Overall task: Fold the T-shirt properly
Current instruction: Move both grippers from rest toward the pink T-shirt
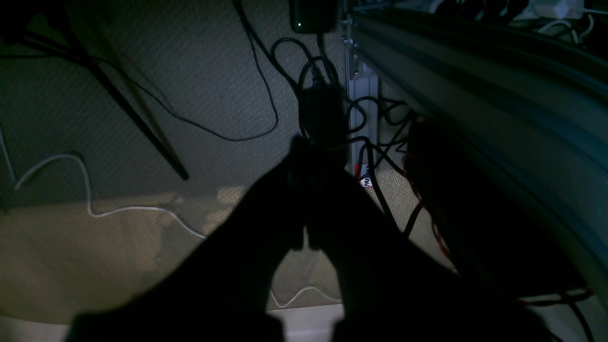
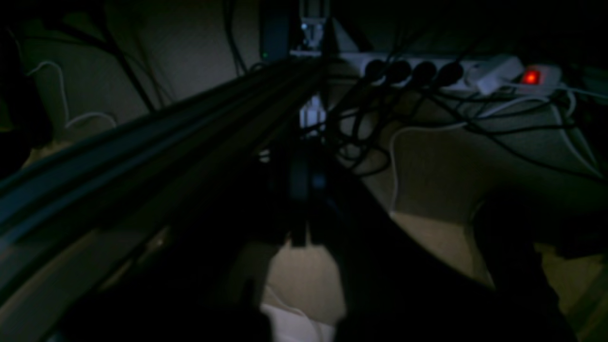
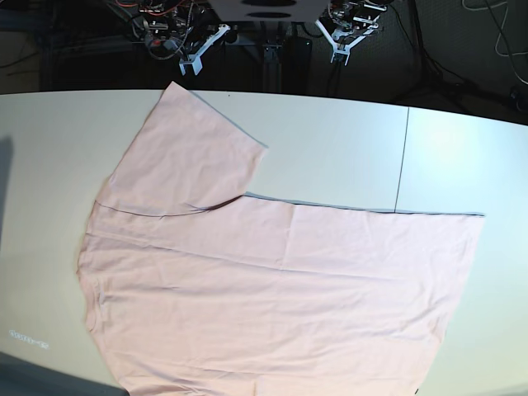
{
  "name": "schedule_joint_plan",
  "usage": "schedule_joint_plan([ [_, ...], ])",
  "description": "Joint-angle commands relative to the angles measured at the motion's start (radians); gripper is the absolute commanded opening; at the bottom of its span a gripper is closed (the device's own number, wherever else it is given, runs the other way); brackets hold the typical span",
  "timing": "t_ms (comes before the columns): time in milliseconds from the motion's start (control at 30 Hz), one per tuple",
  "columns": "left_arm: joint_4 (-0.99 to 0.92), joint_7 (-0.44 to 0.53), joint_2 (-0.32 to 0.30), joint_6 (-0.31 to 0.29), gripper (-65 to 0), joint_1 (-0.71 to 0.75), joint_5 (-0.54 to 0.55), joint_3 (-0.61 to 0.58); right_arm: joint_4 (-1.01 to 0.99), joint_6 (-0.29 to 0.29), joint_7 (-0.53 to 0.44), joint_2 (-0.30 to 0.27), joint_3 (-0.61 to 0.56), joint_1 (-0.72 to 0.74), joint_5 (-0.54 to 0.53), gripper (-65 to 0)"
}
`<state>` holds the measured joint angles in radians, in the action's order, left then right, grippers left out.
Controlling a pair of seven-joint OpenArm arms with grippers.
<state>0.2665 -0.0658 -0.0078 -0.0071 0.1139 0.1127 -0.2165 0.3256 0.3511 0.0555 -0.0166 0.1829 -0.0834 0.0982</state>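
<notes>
The pale pink T-shirt (image 3: 272, 289) lies flat on the white table (image 3: 346, 140) in the base view, plain side up. One sleeve (image 3: 181, 157) points to the table's far edge. Its near edge runs out of frame and no lettering shows. My left gripper (image 3: 342, 45) and right gripper (image 3: 198, 54) hang beyond the table's far edge, well apart from the shirt. In the left wrist view my left gripper (image 1: 302, 147) is a dark silhouette with its jaws together over the floor. In the right wrist view my right gripper (image 2: 304, 166) looks the same. Both hold nothing.
Both wrist views are dark and show carpet, tangled cables (image 1: 266, 109) and a metal frame rail (image 1: 475, 71), and the right one shows a power strip (image 2: 446, 73) with a red light. A seam (image 3: 402, 157) crosses the table at the right.
</notes>
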Motion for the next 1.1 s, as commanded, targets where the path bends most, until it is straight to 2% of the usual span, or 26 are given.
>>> schedule_joint_plan([
  [0, 0.005, 0.01, 0.005, 0.018, -65.0, 0.003, -0.002, 0.0, 0.006, -0.057, -0.011, -0.003, 0.003, 0.0, -0.001, -65.0],
  [600, 0.013, 0.009, 0.005, 0.017, -65.0, 0.003, -0.002, 0.0, 0.006, -0.056, -0.01, -0.003, 0.002, 0.0, -0.001, -65.0],
  [767, 0.031, -0.044, 0.002, 0.017, -65.0, 0.006, -0.003, 0.0, 0.007, -0.04, -0.006, -0.016, 0.002, -0.012, -0.001, -65.0],
  [900, 0.104, -0.05, -0.03, -0.089, -65.0, 0.048, -0.006, 0.0, 0.035, -0.004, -0.007, -0.034, 0.002, -0.054, -0.001, -65.0],
  [1000, 0.212, -0.05, -0.079, -0.204, -65.0, 0.118, -0.006, 0.0, 0.095, 0.031, -0.007, -0.056, 0.002, -0.118, -0.002, -65.0],
  [1067, 0.299, -0.051, -0.121, -0.268, -65.0, 0.176, 0.0, 0.0, 0.149, 0.051, -0.006, -0.077, 0.002, -0.175, -0.039, -65.0],
])
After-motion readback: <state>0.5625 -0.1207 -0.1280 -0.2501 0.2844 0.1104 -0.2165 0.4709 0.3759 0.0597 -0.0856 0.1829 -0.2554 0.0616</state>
